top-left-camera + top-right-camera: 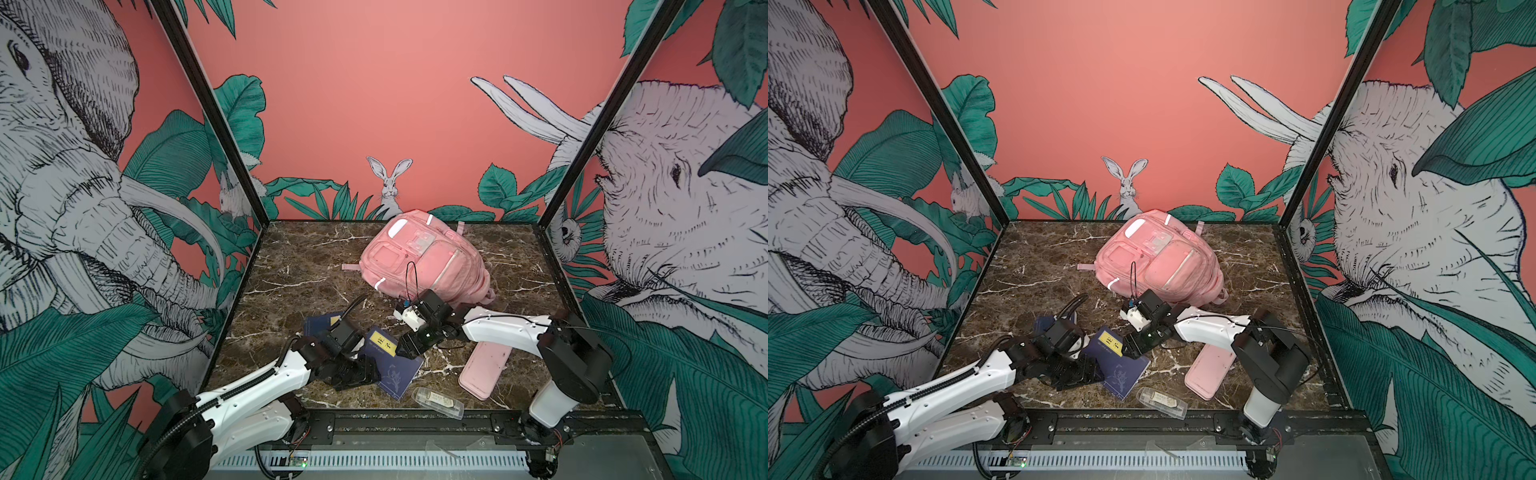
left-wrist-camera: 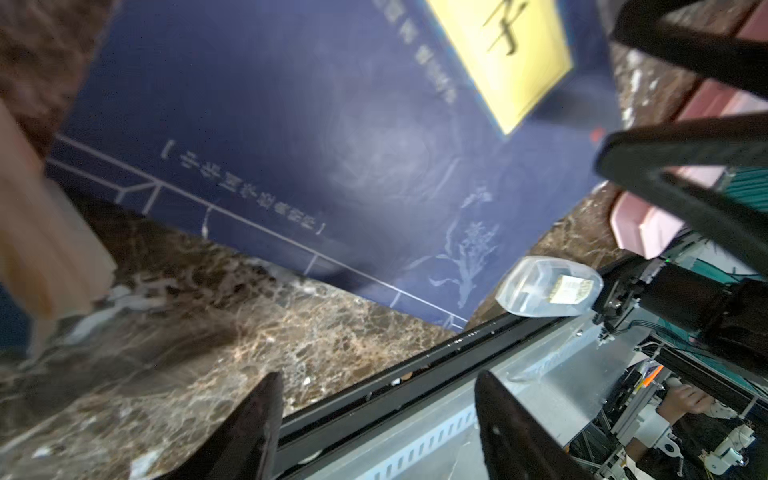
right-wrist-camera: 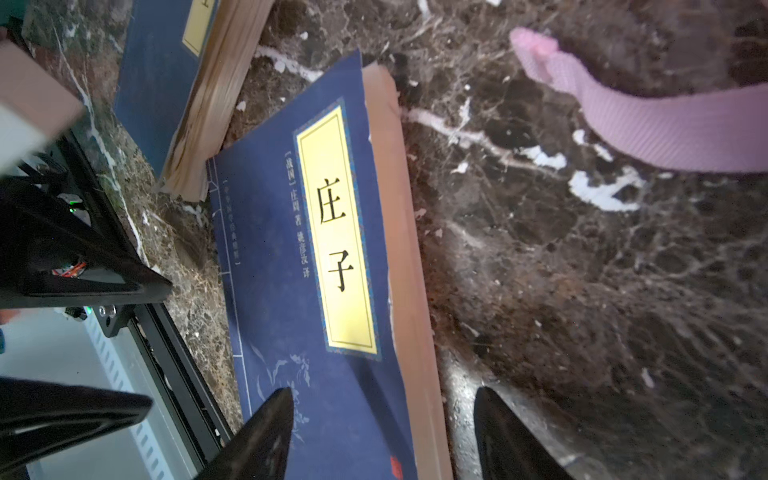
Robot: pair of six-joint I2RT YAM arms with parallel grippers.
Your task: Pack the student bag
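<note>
Pink, zip-pocketed, with white strips, one student bag lay at the desk's far edge; two blue books, one pencil case; left tool and right tool gaped.

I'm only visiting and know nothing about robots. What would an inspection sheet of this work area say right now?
Surface: dark marble-patterned table.
Job's things: pink student bag lies at the back, pockets up; whether it is open cannot be told.
Clutter: nearer blue book between the arms; farther blue book partly hidden by the left arm; pink pencil case; clear plastic box at the front edge.
Grippers: left gripper open, empty, at the table's front edge; right gripper open, straddling the nearer blue book's page edge.
Cables: thin black loop at the right wrist.
Surroundings: jungle-mural walls, black frame.
</note>
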